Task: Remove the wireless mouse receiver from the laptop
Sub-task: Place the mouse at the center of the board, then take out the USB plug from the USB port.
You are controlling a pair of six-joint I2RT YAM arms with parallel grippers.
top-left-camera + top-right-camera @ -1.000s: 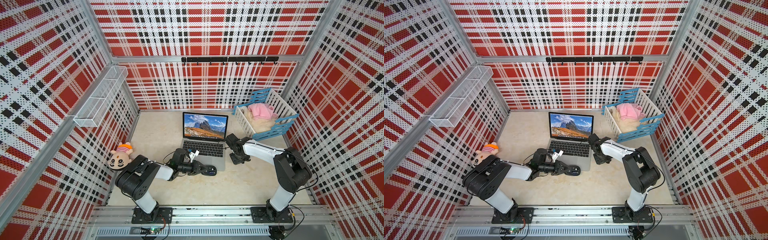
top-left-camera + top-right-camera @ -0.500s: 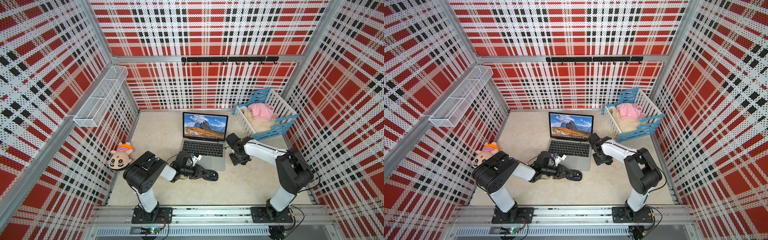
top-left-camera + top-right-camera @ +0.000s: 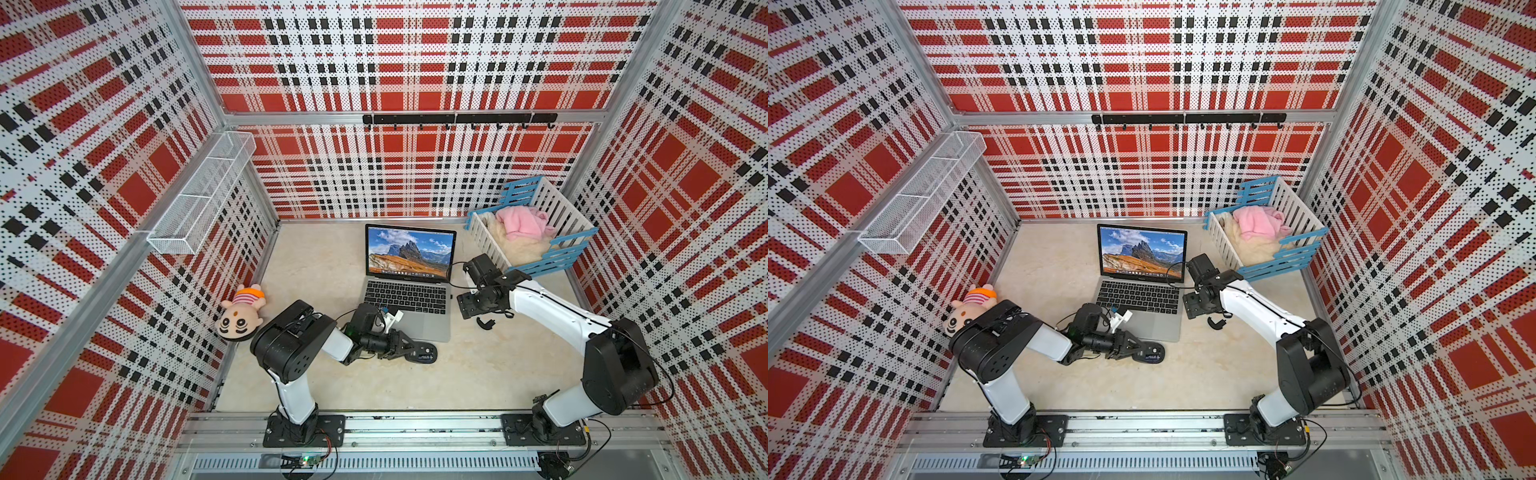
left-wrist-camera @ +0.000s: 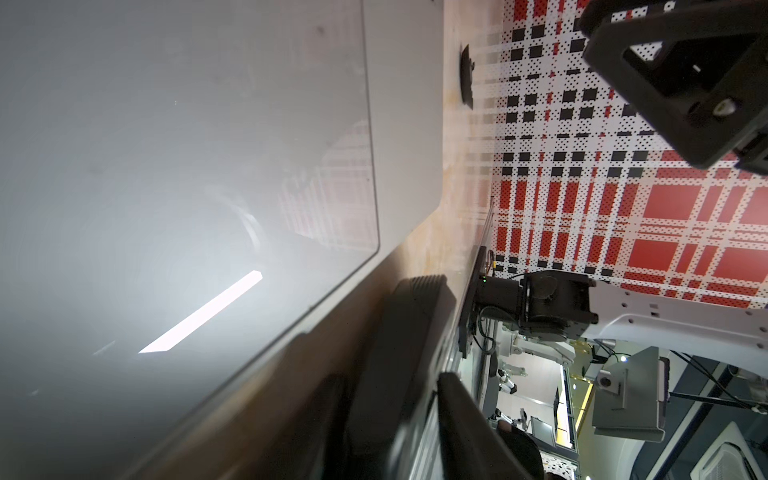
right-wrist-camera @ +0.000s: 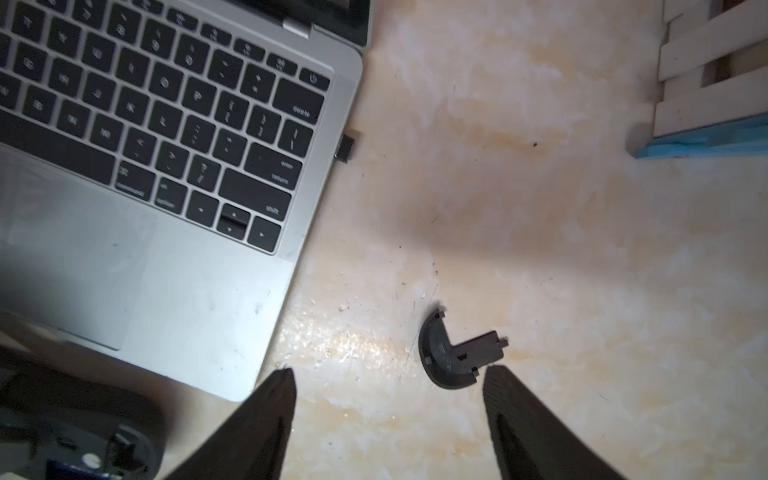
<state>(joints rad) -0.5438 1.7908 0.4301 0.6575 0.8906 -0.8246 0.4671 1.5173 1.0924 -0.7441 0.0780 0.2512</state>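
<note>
Hovering beside laptop (image 5: pixel 166 270), right gripper (image 5: pixel 388 372) spread wide, empty; cover (image 5: pixel 449 357) lies just by one fingertip (image 5: pixel 498 382). Tiny receiver (image 5: pixel 345 147) sits plugged in laptop's right edge, not yet pulled. Next: advance, pinch nub squarely, pull straight out. Meanwhile left gripper (image 3: pixel 405 345) at mouse (image 3: pixel 424 353); grip unclear.

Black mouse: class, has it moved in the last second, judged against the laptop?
Yes. The black mouse overlapped the laptop at its front edge; it has shifted toward the base rail and now lies just clear of that edge.
</note>
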